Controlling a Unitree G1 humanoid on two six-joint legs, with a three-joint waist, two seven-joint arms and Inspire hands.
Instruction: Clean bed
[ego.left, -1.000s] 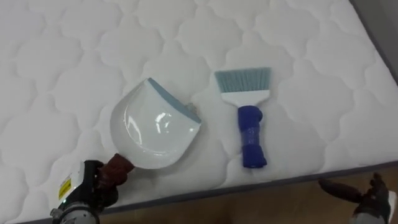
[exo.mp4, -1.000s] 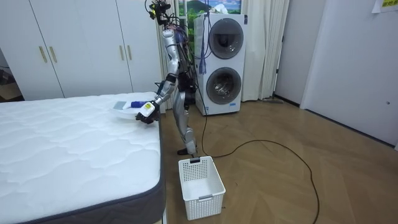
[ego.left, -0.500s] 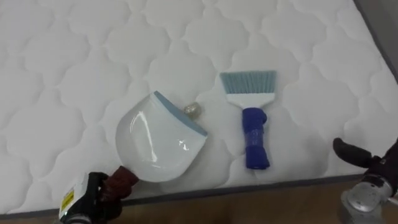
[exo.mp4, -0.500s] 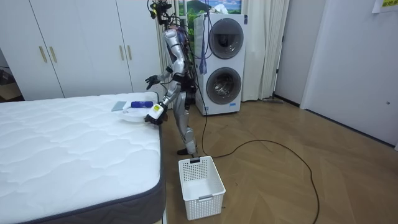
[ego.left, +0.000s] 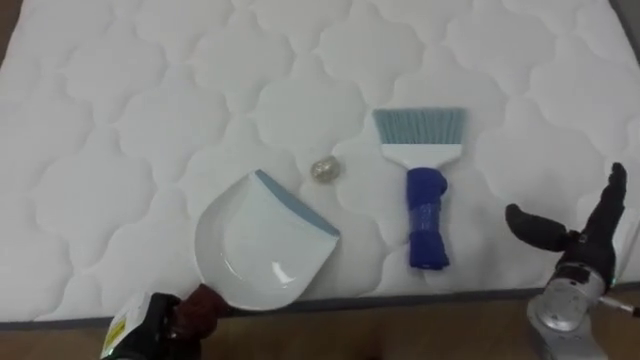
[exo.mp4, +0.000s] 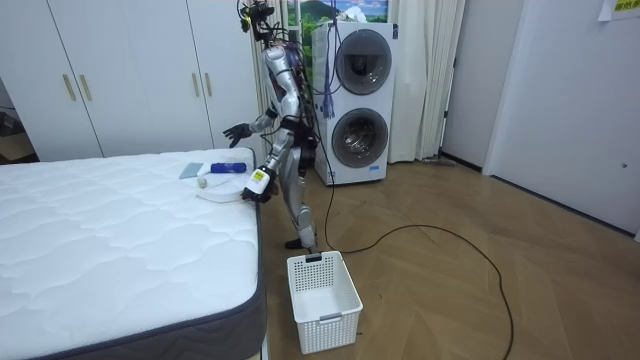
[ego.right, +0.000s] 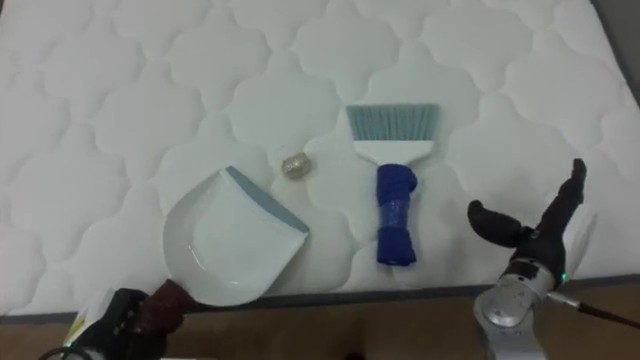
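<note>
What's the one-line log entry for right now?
left robot hand: shut on dustpan handle | scrap: on mattress, just off dustpan lip | brush: lying free | right robot hand: open, beside brush, not touching

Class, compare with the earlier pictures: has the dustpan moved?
Yes. The dustpan, held in the left robot hand, has slid back toward the bed's near edge, away from the brush and the small ball.

The right hand (ego.left: 578, 243) is built of slim black fingers (ego.left: 606, 208), and a rounded silver wrist casing is joined below it. The left hand (ego.left: 152, 325) is black, and a yellow-and-white tag is fixed at its back.
</note>
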